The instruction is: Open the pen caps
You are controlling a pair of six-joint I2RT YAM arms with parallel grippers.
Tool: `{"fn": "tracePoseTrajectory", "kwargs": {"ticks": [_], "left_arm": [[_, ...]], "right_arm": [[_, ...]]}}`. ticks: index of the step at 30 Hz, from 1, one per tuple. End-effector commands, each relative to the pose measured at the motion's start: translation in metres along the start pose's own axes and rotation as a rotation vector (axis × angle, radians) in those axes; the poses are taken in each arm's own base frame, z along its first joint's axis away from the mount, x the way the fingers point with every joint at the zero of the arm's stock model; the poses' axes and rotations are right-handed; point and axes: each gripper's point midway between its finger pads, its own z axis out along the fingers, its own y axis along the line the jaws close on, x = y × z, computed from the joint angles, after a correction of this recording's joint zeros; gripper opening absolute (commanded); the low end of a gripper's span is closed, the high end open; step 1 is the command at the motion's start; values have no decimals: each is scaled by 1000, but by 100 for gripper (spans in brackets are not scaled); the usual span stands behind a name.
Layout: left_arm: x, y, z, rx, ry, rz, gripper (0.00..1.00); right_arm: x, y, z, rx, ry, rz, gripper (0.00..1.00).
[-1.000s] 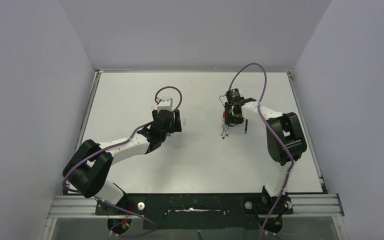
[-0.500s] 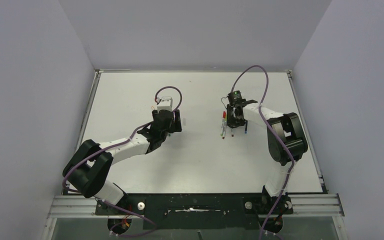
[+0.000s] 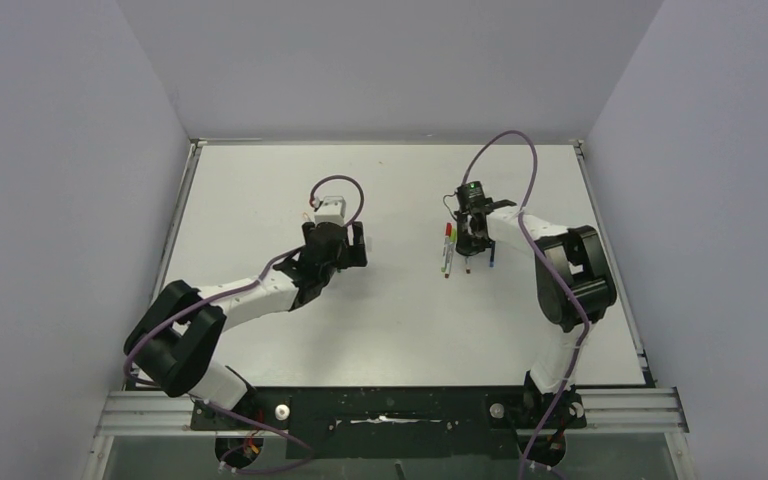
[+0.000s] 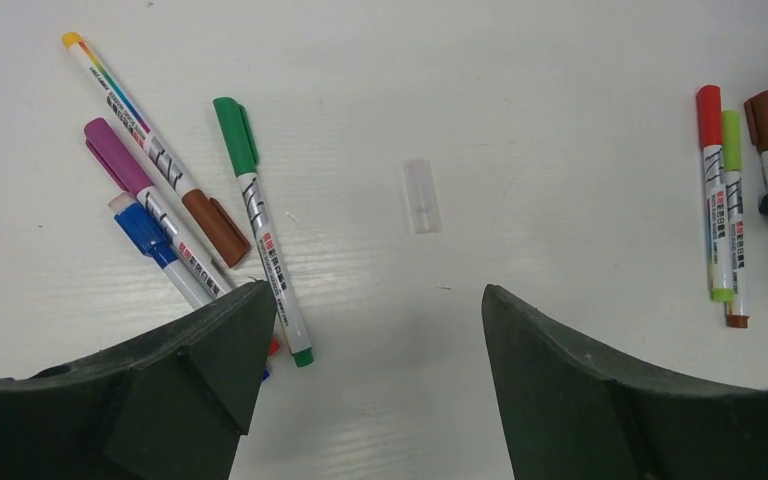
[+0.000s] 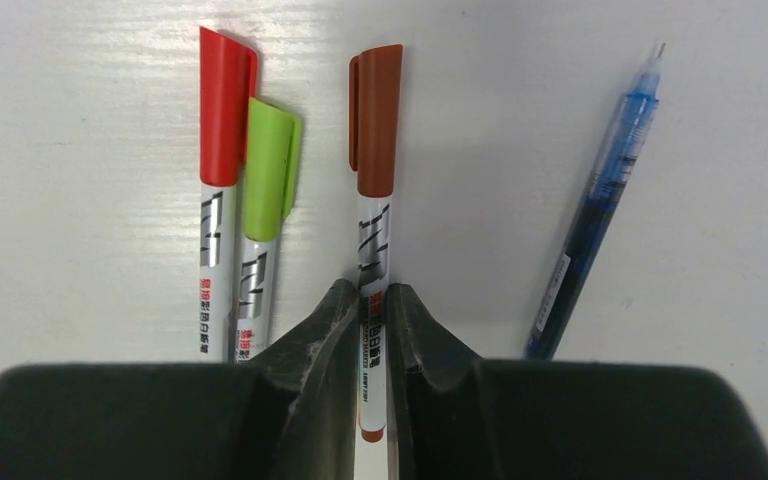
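Right end effector [image 5: 372, 303] closed onto brown-capped pen [image 5: 373, 225]; lime-capped pen [image 5: 263, 235] alongside.

R wrist view: right gripper [image 5: 372, 300] fingers cover mid-barrel of brown-capped pen [image 5: 374, 120]. Gripper body hides lower ends of red-capped pen [image 5: 222, 110], lime-capped pen [image 5: 265, 170] & blue ink pen [image 5: 590, 210]. L wrist view: left gripper [image 4: 365, 300] finger hides lower barrels of blue-capped pen [image 4: 145, 232] & purple-capped pen [image 4: 115, 160]. Top view: barrel print too small to read.
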Motion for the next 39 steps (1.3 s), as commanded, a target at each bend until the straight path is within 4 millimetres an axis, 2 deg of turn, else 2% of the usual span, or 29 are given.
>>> {"fn": "tracePoseTrajectory", "kwargs": {"ticks": [1,10,15,17,24,28,33,39], "left_arm": [[-32,-17,-10,83,-94,-48,76],[-31,-37,-16,224,-87,-95,78],[-41,-50,-28,312,-127,-136,78],[-36,-48,-33,337,-133,-158,78],[-50,-54,-61,554,-206,-308,79],[-56,-61,-77,661,-239,-337,79],[-62,-67,-93,755,-268,-369,79],[-65,-71,-107,900,-271,-469,79]], "right_arm": [[-15,-12,-32,27,-64,-11,2],[-36,0,-91,-31,-210,-61,2],[-49,29,-124,-203,-317,-68,1],[-51,45,-137,-282,-366,-80,1],[-30,103,-172,-519,-465,-158,0],[-19,134,-192,-651,-522,-216,0],[-15,147,-207,-717,-582,-236,0],[-6,159,-205,-759,-574,-244,0]]}}
